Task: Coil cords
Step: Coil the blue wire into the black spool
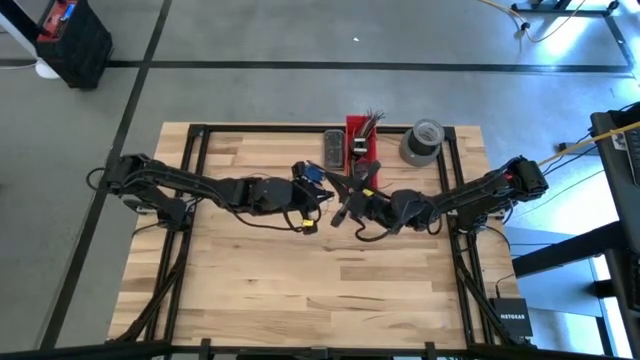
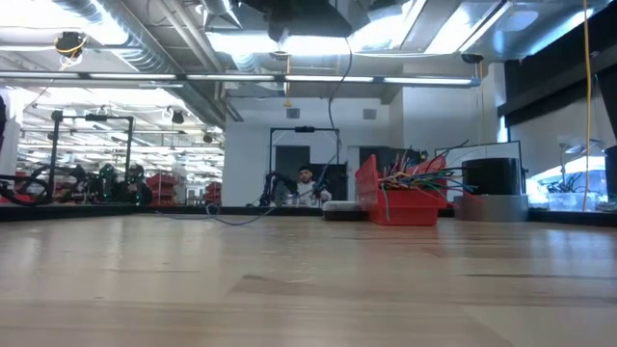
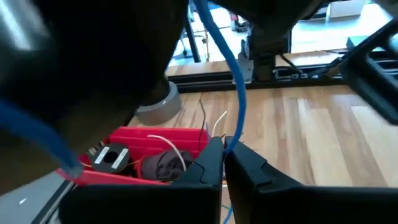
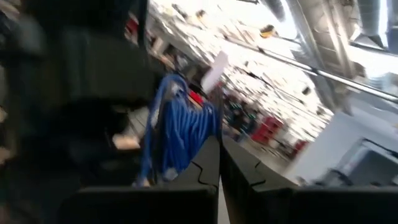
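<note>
- The left hand (image 3: 224,163) is held above the middle of the wooden counter (image 1: 300,290), its two dark fingers pinched together on a thin blue cord (image 3: 239,93).
- That blue cord runs from between the fingers up past the camera; in the high view a small blue bundle (image 1: 311,176) sits at the meeting point of both arms.
- The right hand (image 4: 219,163) is closed narrow, fingers nearly touching, just beside a coiled bunch of blue cord (image 4: 180,127); whether it grips that coil I cannot tell.
- A dark cord (image 1: 268,224) loops on the counter below the left arm.
- A red bin (image 3: 158,144) with short coloured wire ends stands at the far edge, beside a grey tape roll (image 1: 422,141).
</note>
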`<state>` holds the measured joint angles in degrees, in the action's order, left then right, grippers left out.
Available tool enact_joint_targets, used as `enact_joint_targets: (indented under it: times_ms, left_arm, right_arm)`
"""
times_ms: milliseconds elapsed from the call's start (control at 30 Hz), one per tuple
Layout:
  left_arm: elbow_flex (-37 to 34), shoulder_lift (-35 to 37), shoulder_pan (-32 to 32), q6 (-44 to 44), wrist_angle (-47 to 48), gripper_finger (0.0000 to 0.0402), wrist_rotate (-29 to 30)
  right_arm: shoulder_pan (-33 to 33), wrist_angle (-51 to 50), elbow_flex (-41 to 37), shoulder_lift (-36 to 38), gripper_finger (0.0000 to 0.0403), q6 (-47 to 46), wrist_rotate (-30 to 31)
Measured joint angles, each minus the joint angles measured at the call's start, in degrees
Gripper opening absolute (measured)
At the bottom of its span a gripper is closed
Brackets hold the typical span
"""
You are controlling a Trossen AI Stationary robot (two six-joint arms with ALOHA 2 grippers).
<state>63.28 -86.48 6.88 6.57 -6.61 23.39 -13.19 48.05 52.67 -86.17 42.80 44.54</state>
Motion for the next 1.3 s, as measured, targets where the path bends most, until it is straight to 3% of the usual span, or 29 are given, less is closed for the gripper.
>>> enact_joint_targets:
  times_ms: [300, 767, 967, 1300]
  left_arm:
    - [0.4, 0.3, 1.1, 0.5, -0.7, 0.0002, 2.3]
    - [0.3, -0.4, -1.5, -1.5, -1.7, 0.0006, 3.0]
    - [0.0, -2.9, -1.7, -2.8, -1.6, 0.0006, 3.2]
    - [0.0, -3.0, -0.8, -1.9, -2.1, 0.0010, 2.2]
  right_arm:
    - [0.3, -2.7, -0.2, -0.4, 0.0008, 4.2, 9.3]
    - [0.9, -14.0, -0.2, -0.3, 0.0008, -3.3, 4.5]
    - [0.6, -6.4, -0.2, -0.2, 0.0008, -3.6, 4.2]
    - [-2.3, -3.1, -0.2, -0.2, 0.0008, 3.0, 5.6]
